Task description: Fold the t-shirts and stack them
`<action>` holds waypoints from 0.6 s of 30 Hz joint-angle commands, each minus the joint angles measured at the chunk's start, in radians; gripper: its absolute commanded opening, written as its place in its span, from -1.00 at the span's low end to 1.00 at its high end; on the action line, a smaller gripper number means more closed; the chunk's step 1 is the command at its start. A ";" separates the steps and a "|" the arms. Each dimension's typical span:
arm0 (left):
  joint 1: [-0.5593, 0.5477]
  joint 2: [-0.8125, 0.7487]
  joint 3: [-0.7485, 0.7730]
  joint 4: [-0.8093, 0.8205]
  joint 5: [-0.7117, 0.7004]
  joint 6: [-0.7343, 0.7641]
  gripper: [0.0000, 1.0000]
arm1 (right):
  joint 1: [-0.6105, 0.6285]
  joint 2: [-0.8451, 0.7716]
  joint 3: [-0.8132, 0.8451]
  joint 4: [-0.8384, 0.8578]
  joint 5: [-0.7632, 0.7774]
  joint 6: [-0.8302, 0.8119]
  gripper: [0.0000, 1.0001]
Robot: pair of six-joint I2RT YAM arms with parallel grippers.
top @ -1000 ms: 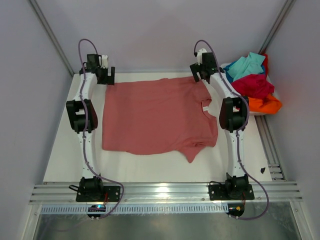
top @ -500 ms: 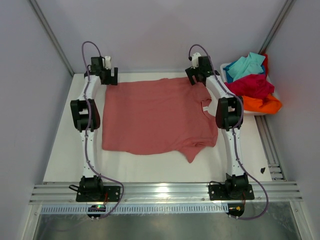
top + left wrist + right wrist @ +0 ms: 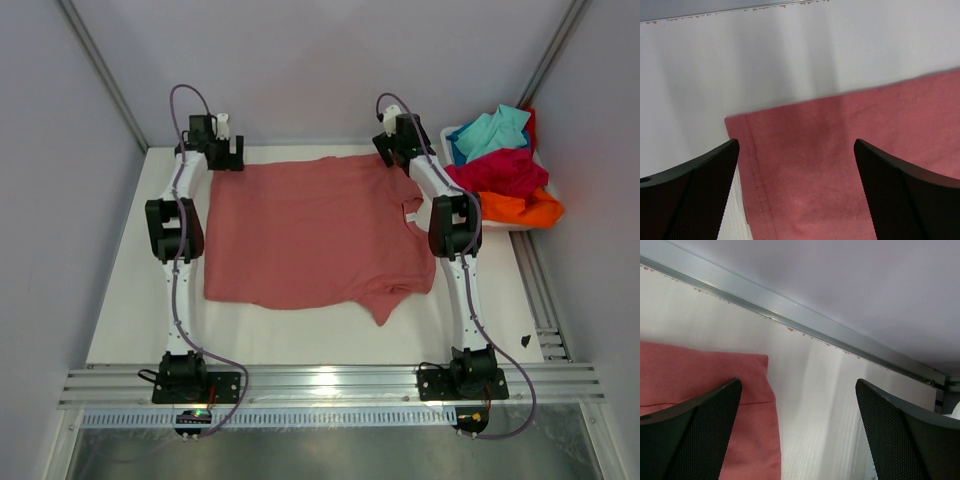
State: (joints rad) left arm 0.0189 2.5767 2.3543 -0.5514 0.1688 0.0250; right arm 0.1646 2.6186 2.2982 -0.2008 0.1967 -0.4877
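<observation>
A dusty salmon-pink t-shirt (image 3: 315, 230) lies spread flat on the white table, its small white label (image 3: 411, 217) at the collar on the right. My left gripper (image 3: 228, 152) is open over the shirt's far left corner (image 3: 790, 150), with the hem stitching between the fingers. My right gripper (image 3: 392, 146) is open over the far right corner; the sleeve edge (image 3: 752, 390) lies by its left finger, bare table between the fingers. Turquoise (image 3: 492, 130), crimson (image 3: 510, 170) and orange (image 3: 528, 208) tees are piled at the right.
The pile sits in a white tub (image 3: 455, 132) at the table's far right. The back wall rail (image 3: 790, 307) runs close behind both grippers. A small dark scrap (image 3: 526, 341) lies near the right front.
Both grippers have moved slightly inward, the left to the right and the right to the left. The shirt has not moved.
</observation>
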 commanded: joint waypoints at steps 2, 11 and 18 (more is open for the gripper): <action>-0.004 0.010 0.043 0.054 -0.008 -0.017 0.97 | 0.004 0.001 0.037 0.116 0.017 -0.055 0.99; -0.002 -0.001 0.033 0.030 -0.078 -0.043 0.97 | 0.006 -0.008 0.089 0.016 -0.046 -0.048 0.99; -0.004 -0.033 0.001 -0.008 -0.078 -0.028 0.97 | 0.004 -0.078 0.047 -0.106 -0.200 0.040 0.99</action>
State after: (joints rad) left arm 0.0177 2.5771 2.3539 -0.5526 0.1001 0.0002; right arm 0.1646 2.6225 2.3344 -0.2432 0.0872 -0.5064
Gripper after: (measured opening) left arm 0.986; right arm 0.994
